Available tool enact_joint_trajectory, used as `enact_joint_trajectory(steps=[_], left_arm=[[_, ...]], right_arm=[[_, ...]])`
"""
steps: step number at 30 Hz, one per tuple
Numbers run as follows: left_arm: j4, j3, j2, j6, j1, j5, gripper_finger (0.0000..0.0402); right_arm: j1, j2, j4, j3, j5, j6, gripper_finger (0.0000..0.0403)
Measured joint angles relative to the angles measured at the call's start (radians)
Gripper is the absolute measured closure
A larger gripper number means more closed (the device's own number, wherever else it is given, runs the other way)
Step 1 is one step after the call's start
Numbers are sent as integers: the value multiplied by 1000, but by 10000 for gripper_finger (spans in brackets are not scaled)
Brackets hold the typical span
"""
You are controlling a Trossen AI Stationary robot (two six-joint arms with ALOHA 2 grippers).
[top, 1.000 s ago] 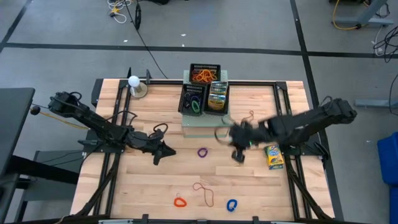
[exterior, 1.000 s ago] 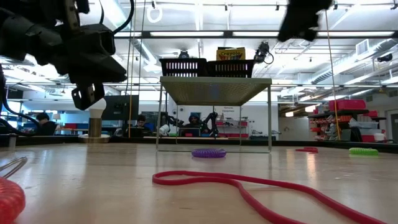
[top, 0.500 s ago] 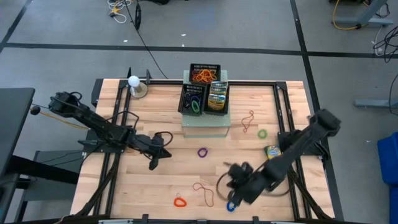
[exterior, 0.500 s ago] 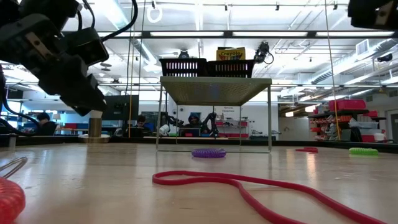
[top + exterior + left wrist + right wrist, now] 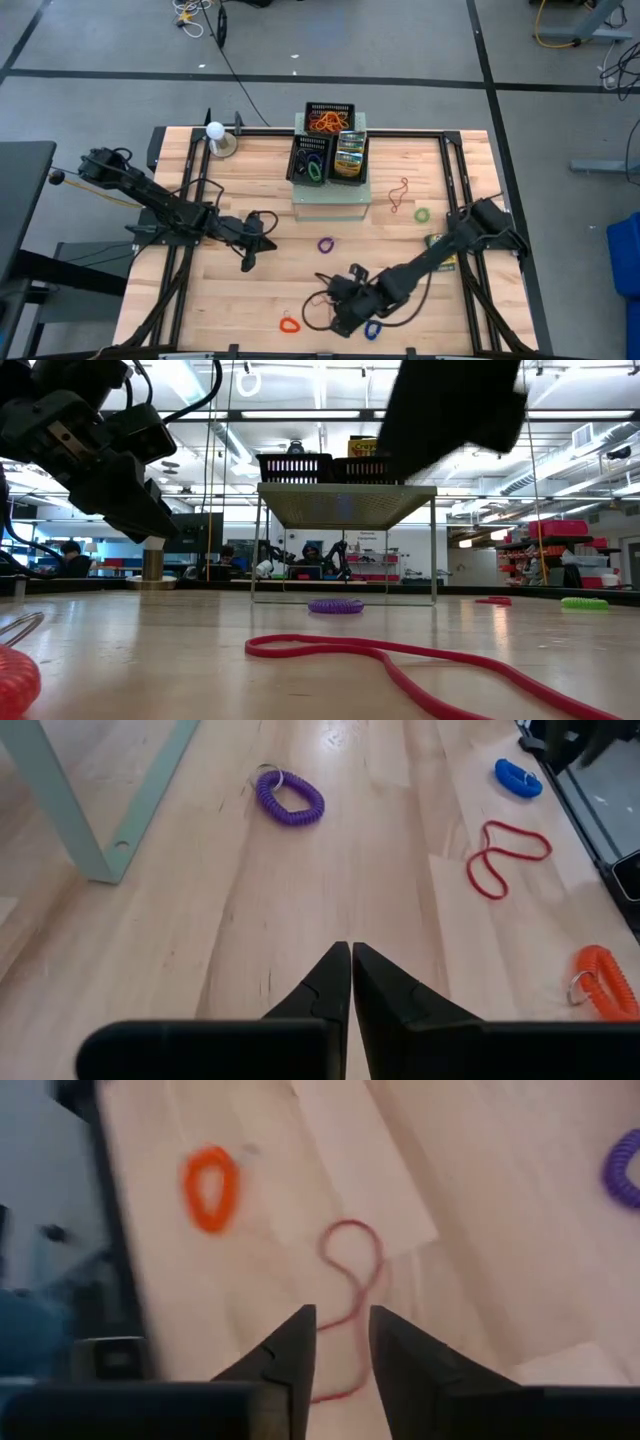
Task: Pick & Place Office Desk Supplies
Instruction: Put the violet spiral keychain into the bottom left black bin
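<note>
right gripper fingers slightly parted, empty, above thin red rubber band loop on wooden table. left gripper fingers closed, empty.

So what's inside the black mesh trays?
Black mesh trays: orange rubber bands at back, green loop front-left, crayon box front-right. Anything beneath these is hidden.

orange coil – cut off at low view's edge
</note>
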Motion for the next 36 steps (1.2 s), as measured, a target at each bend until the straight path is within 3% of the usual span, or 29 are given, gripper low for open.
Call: enact_joint_trajectory(steps=[4, 7, 10, 19, 29, 36], left_arm=[[0, 0, 0, -14, 0, 0, 381], [0, 0, 0, -17, 0, 0, 381], [-1, 0, 0, -18, 0, 0, 381], [-2, 0, 0, -39, 0, 0, 381], [-2, 0, 0, -53, 0, 0, 381], [-8, 0, 0, -64, 0, 0, 381]], right_arm=[[-48, 31, -17, -4, 21, -105, 293], [-112, 34, -43, -4, 112, -196, 292], [-187, 40, -49, -4, 136, -311, 282], [-332, 85, -35, -3, -19, -587, 224], [-377, 134, -45, -5, -170, -664, 283], [-379, 156, -67, -1, -184, -638, 315]])
